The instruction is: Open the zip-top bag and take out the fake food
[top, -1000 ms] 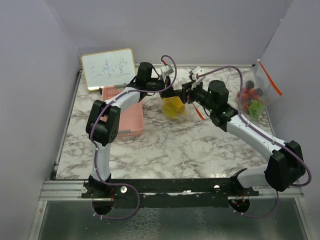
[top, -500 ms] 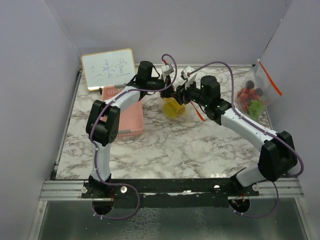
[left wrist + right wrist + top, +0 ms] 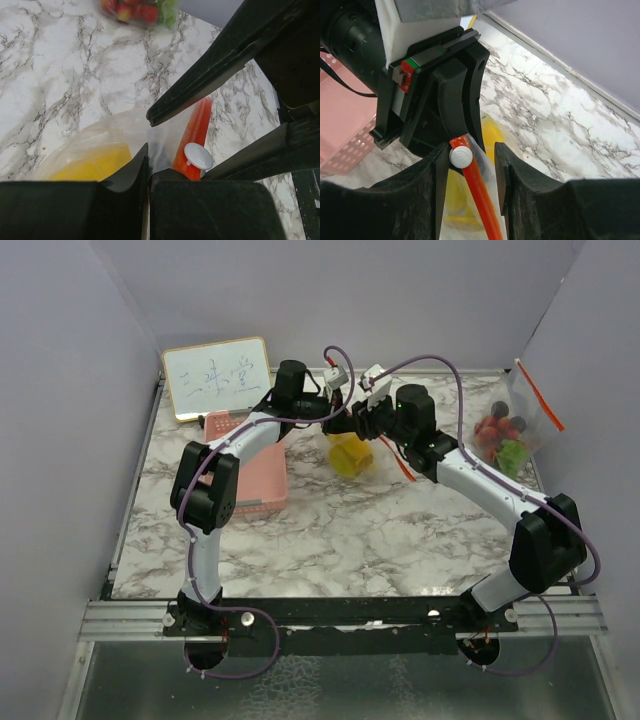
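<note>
A clear zip-top bag point(image 3: 350, 455) hangs between the two grippers at the back middle. It holds yellow fake food point(image 3: 95, 165). My left gripper point(image 3: 146, 161) is shut on the bag's clear top edge, beside the orange zip strip point(image 3: 197, 125) and its white slider point(image 3: 198, 156). My right gripper point(image 3: 470, 172) is open and stands astride the same strip. In the right wrist view the slider point(image 3: 461, 157) rests against the left finger point(image 3: 437, 175), and a gap shows at the right finger. In the top view the left gripper point(image 3: 338, 423) and right gripper point(image 3: 358, 427) nearly touch.
A second zip-top bag point(image 3: 512, 430) with red, green and dark pieces leans on the right wall. A pink basket point(image 3: 250, 465) lies under the left arm. A small whiteboard point(image 3: 216, 377) stands at the back left.
The right arm has swung left towards the left gripper, bringing its jaws over the bag's zip strip. The left gripper has kept its hold on the bag.
</note>
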Controlling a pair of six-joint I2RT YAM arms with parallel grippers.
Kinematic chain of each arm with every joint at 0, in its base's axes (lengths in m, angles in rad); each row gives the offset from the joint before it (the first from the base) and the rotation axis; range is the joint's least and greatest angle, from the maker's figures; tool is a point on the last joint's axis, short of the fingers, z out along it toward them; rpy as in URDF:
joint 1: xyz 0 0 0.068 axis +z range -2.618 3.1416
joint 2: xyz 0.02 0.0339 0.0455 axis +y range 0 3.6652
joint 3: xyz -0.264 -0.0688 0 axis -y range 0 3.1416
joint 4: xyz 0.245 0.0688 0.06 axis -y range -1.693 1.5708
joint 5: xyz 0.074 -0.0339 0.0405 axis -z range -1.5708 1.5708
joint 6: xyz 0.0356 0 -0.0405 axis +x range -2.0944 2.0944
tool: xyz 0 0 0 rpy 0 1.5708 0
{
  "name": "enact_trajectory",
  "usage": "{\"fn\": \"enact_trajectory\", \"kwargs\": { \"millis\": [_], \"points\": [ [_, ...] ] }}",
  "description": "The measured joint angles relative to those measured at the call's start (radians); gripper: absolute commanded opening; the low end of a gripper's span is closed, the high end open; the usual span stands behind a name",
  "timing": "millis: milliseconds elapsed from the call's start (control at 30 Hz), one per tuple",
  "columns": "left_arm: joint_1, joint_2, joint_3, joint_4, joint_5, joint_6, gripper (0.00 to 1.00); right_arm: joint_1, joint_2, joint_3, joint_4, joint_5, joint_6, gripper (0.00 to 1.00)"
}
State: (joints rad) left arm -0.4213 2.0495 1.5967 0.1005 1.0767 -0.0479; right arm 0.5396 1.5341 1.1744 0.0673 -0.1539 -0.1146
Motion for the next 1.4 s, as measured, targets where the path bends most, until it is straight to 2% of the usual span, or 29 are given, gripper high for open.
{"fn": "enact_trajectory", "kwargs": {
  "millis": [67, 167, 267, 400, 767, 900, 1133, 1167, 1200, 1267, 1400],
  "points": [
    [0.0, -0.003, 0.0, 0.011, 0.005, -0.008, 0.0, 0.0, 0.005, 0.0, 0.0, 0.007, 0.0, 0.39],
    [0.0, -0.004, 0.0, 0.026, 0.01, -0.018, 0.0, 0.001, 0.006, 0.0, 0.0, 0.013, -0.001, 0.26],
    [0.0, -0.004, 0.0, 0.032, 0.013, -0.026, 0.0, 0.001, 0.006, 0.0, 0.0, 0.023, -0.003, 0.19],
    [0.0, -0.004, 0.0, 0.04, 0.012, -0.028, 0.0, 0.005, 0.006, 0.0, 0.0, 0.034, -0.006, 0.03],
    [0.008, -0.004, -0.004, 0.072, 0.011, -0.065, 0.0, 0.008, -0.003, -0.01, 0.006, 0.064, -0.003, 0.02],
    [0.029, -0.004, -0.056, 0.268, 0.043, -0.233, 0.0, 0.009, -0.028, -0.033, 0.017, 0.082, -0.003, 0.02],
    [0.085, 0.033, -0.115, 0.834, 0.135, -0.725, 0.0, 0.027, -0.061, -0.051, 0.08, 0.082, -0.003, 0.02],
    [0.091, 0.051, -0.11, 0.925, 0.148, -0.808, 0.0, 0.029, -0.068, -0.054, 0.084, 0.082, -0.003, 0.03],
    [0.093, 0.063, -0.105, 0.98, 0.154, -0.855, 0.0, 0.031, -0.073, -0.058, 0.087, 0.082, -0.003, 0.08],
    [0.095, 0.092, -0.092, 1.104, 0.169, -0.968, 0.0, 0.031, -0.083, -0.066, 0.092, 0.082, -0.003, 0.22],
    [0.1, 0.126, -0.082, 1.261, 0.172, -1.114, 0.0, 0.03, -0.091, -0.069, 0.082, 0.09, 0.0, 0.45]
  ]
}}
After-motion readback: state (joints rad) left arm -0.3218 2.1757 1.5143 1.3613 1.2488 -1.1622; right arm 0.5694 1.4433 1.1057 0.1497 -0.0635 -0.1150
